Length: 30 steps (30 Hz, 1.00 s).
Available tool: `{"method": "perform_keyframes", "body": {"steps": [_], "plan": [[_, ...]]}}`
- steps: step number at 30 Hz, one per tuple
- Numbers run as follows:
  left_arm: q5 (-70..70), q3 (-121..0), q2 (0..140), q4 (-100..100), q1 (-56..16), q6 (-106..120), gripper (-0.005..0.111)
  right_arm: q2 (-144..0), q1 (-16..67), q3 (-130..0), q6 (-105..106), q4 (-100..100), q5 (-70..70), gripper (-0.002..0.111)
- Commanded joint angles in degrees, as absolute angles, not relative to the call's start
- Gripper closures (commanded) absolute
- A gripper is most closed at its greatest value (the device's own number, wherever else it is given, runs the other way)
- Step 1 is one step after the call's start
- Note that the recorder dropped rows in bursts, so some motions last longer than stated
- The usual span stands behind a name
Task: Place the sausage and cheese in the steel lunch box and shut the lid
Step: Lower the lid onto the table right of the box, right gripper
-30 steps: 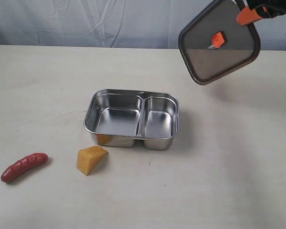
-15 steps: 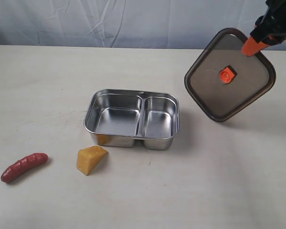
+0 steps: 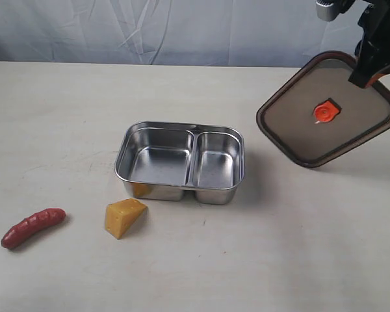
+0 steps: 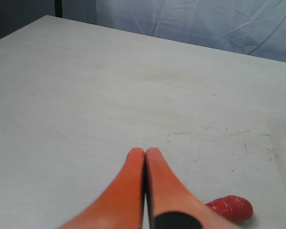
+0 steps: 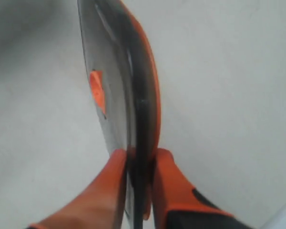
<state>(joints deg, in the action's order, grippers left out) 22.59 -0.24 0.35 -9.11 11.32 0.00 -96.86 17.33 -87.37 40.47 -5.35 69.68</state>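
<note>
The steel lunch box (image 3: 180,162) sits open at mid-table, both compartments bare. A yellow cheese (image 3: 124,217) wedge lies just in front of its left corner. The dark-red sausage (image 3: 32,227) lies at the front left; its end also shows in the left wrist view (image 4: 231,207). My left gripper (image 4: 145,151) is shut, empty, hovering beside the sausage. My right gripper (image 3: 366,71) holds the dark lid (image 3: 327,110) by its far edge, tilted above the table right of the box, the orange valve (image 3: 324,112) facing the camera. In the right wrist view the fingers (image 5: 115,164) clamp the lid's rim (image 5: 145,102).
The pale table (image 3: 279,247) stretches around the box, with a wrinkled blue-grey backdrop (image 3: 182,29) behind its far edge. The right arm's dark links (image 3: 377,26) hang over the back right corner.
The right gripper has carried the lid down and to the right, turning it on the way. The box, cheese and sausage have not moved.
</note>
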Motion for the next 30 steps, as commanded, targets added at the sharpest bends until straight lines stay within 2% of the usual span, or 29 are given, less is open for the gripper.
{"method": "perform_keyframes", "body": {"steps": [1,10,19,30], "plan": [[21.8,0.0,0.0,-8.9,11.3,0.0,0.107,-96.6,17.7,-87.1,39.9,-7.9,68.8,0.109],[21.8,0.0,0.0,-8.9,11.3,0.0,0.107,-96.2,20.0,-83.8,40.3,8.1,70.0,0.109],[21.8,0.0,0.0,-8.9,11.3,0.0,0.107,-96.2,24.7,-73.9,38.6,8.9,70.0,0.109],[21.8,0.0,0.0,-8.9,11.3,0.0,0.107,-96.2,24.7,-64.4,38.7,11.2,70.0,0.109]]}}
